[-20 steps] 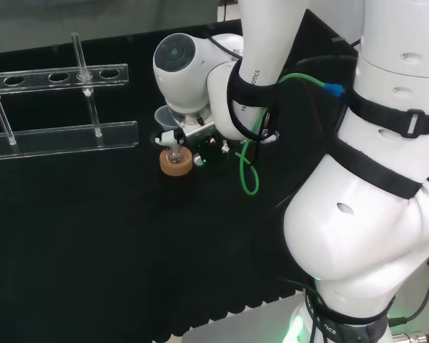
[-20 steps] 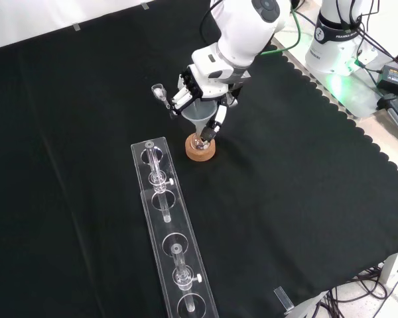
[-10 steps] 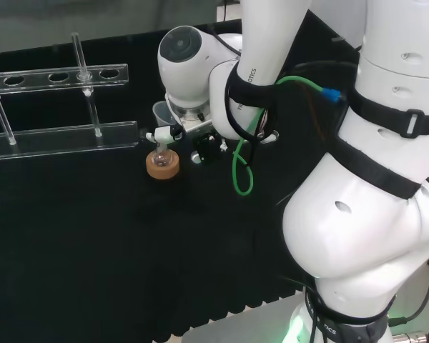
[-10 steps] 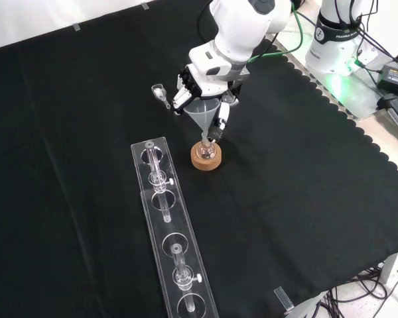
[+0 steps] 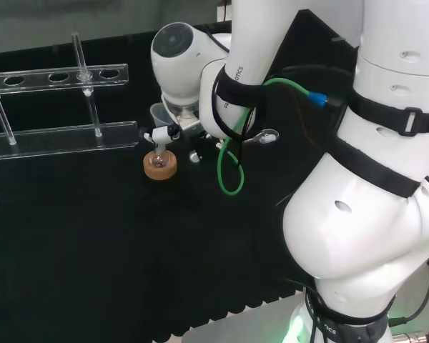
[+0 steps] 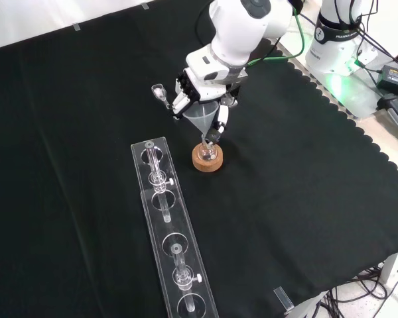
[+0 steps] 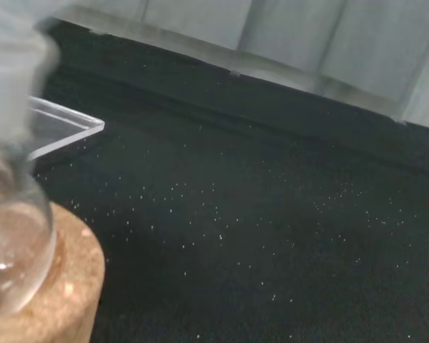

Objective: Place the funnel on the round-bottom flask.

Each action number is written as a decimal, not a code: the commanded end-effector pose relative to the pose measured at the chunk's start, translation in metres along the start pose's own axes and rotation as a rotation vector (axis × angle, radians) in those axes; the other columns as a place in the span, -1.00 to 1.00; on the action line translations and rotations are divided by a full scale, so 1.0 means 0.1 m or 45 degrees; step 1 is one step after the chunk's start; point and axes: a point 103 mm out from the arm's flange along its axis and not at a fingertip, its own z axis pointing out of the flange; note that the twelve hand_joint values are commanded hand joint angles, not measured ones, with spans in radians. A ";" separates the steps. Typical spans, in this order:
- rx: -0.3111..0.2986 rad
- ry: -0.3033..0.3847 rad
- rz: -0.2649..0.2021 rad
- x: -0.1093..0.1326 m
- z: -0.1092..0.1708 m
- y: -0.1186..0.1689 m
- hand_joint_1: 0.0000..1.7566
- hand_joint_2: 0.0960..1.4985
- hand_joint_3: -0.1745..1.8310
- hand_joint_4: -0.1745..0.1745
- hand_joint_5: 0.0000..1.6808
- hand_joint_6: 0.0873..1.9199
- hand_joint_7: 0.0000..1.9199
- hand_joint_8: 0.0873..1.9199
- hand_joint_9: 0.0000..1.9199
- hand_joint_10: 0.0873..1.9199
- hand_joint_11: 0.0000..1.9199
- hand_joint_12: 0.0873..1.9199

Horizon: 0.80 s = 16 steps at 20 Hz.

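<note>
One white robot arm (image 6: 242, 23) reaches in from the top of the front view over the black cloth (image 6: 305, 199) that covers the bench. Next in size, a long clear plastic rack (image 6: 172, 248) with round holes lies in the lower half of the front view and runs from near the cork ring toward the bottom edge, with a few small clear tubes standing in its holes; in the head view the same rack (image 5: 57, 136) sits at the left. The black and white hand (image 6: 202, 93) hangs directly above the flask, its fingers curled about the clear conical funnel (image 6: 201, 119), which it holds upright with the wide mouth uppermost and the stem pointing down. The stem tip meets the neck of the small clear round-bottom glass flask (image 6: 208, 152) (whether the stem has entered the neck cannot be told). The flask sits upright in a tan cork ring stand (image 6: 207, 161), just beside the near end of the rack in the front view. In the wrist view the flask bulb (image 7: 11, 257) rests in the cork ring (image 7: 61, 300), close and large. A small clear glass piece (image 6: 160, 93) lies on the cloth left of the hand in the front view, apart from it.
</note>
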 end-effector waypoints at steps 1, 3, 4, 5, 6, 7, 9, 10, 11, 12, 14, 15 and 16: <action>-0.077 -0.234 -0.072 0.22 0.08 0.01 0.36 -0.35 -0.05 -0.99 0.63 -0.48 0.85 -0.13 1.00 -0.12 1.00 0.02; -0.080 -0.264 -0.093 0.25 0.08 0.03 0.38 -0.37 -0.03 -1.00 0.65 -0.51 0.86 -0.16 1.00 -0.15 0.99 -0.02; -0.097 -0.259 -0.123 0.27 0.06 0.06 0.38 -0.37 -0.02 -1.00 0.65 -0.51 0.86 -0.16 1.00 -0.16 0.98 -0.03; -0.104 -0.258 -0.129 0.26 0.05 0.06 0.38 -0.37 -0.02 -1.00 0.65 -0.52 0.86 -0.16 1.00 -0.16 0.98 -0.04; -0.110 -0.258 -0.141 0.28 0.04 0.06 0.38 -0.37 -0.02 -1.00 0.65 -0.52 0.86 -0.16 1.00 -0.16 0.98 -0.04; -0.112 -0.254 -0.144 0.28 0.03 0.06 0.39 -0.37 -0.02 -1.00 0.65 -0.52 0.86 -0.17 1.00 -0.17 0.98 -0.04; -0.072 -0.232 -0.104 0.26 -0.03 0.05 0.38 -0.40 0.02 -0.92 0.66 -0.50 0.86 -0.19 1.00 -0.17 0.99 0.02; -0.052 -0.214 -0.090 0.26 -0.06 0.05 0.25 -0.37 -0.04 -0.93 0.63 -0.43 0.85 -0.19 1.00 -0.23 1.00 -0.01; -0.034 -0.196 -0.077 0.26 -0.08 0.05 0.12 -0.33 -0.13 -0.96 0.56 -0.30 0.82 -0.20 1.00 -0.34 1.00 -0.08; -0.009 -0.177 -0.062 0.25 -0.10 0.05 -0.01 -0.29 -0.21 -0.98 0.42 -0.14 0.77 -0.22 0.97 -0.47 0.98 -0.17; 0.113 -0.108 -0.020 0.23 -0.16 0.06 -0.34 -0.25 -0.38 -1.00 0.03 -0.03 0.43 -0.25 0.72 -0.72 0.73 -0.29; 0.168 -0.073 -0.004 0.22 -0.18 0.06 -0.49 -0.25 -0.44 -1.00 -0.13 -0.10 0.24 -0.25 0.55 -0.81 0.49 -0.18; 0.233 -0.023 0.012 0.20 -0.21 0.06 -0.64 -0.25 -0.50 -0.98 -0.32 -0.24 -0.03 -0.25 0.31 -0.92 0.19 0.02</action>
